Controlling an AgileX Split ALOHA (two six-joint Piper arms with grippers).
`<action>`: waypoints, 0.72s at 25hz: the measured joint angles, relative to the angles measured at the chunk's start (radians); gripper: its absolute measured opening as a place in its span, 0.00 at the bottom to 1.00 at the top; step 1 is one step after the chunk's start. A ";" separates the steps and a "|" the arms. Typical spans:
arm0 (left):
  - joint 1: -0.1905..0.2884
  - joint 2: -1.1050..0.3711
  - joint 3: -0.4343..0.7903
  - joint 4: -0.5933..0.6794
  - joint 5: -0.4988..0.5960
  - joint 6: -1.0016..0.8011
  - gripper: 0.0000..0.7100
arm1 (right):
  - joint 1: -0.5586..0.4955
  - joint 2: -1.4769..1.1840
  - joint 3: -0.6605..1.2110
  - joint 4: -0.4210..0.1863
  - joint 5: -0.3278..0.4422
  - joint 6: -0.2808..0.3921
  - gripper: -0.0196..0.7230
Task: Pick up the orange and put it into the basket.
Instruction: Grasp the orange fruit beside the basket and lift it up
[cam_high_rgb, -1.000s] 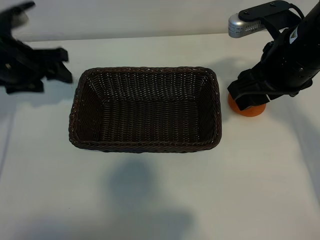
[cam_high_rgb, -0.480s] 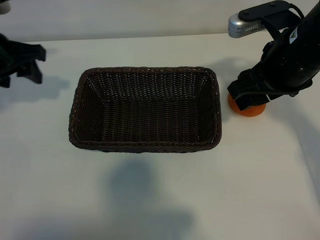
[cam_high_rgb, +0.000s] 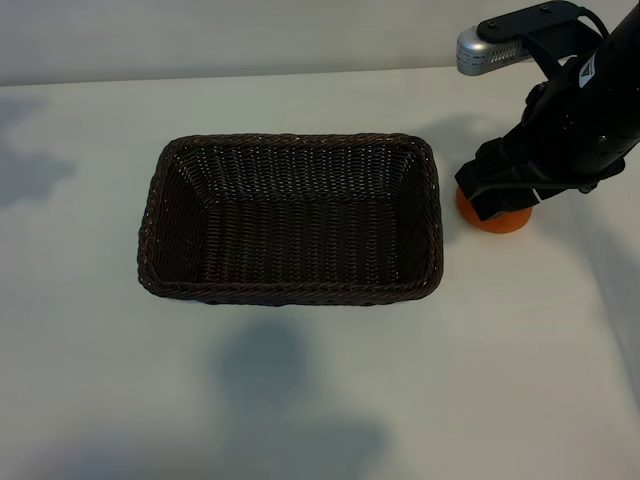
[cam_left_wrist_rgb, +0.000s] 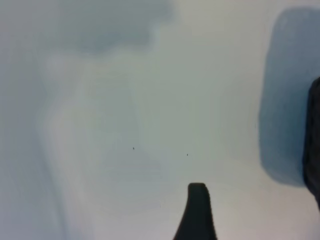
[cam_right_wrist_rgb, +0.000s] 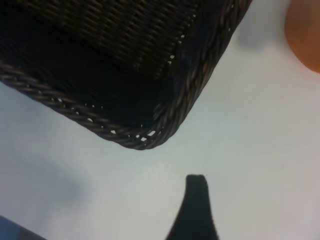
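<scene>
The dark-brown woven basket (cam_high_rgb: 292, 141) stands in the middle of the white table with nothing in it. To its right lies the orange (cam_high_rgb: 497, 221), mostly hidden under my right gripper (cam_high_rgb: 503, 193), which hangs well above and to the side of it. In the right wrist view the orange (cam_right_wrist_rgb: 306, 35) shows at the picture's edge, apart from the one dark fingertip (cam_right_wrist_rgb: 196, 200) in view, and a basket corner (cam_right_wrist_rgb: 170, 120) fills the far side. The right gripper is open and holds nothing. My left arm is out of the exterior view. Its wrist view shows one fingertip (cam_left_wrist_rgb: 197, 205) over bare table, jaws open.
The right arm's black body and a silver camera mount (cam_high_rgb: 490, 45) stand over the table's far right. A faint shadow (cam_high_rgb: 35, 170) lies at the far left. White table (cam_high_rgb: 300, 390) stretches in front of the basket.
My left arm has drawn away to the left and left the exterior view, leaving only its shadow. The right arm, the orange and the basket have not moved.
</scene>
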 joint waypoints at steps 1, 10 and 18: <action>0.000 -0.022 0.000 -0.001 0.003 0.004 0.84 | 0.000 0.000 0.000 0.000 0.000 0.000 0.79; 0.000 -0.308 0.027 -0.005 0.042 0.025 0.84 | 0.000 0.000 0.000 0.000 0.000 -0.021 0.79; 0.000 -0.693 0.178 -0.008 0.007 0.091 0.84 | 0.000 0.000 0.000 0.000 -0.004 -0.028 0.79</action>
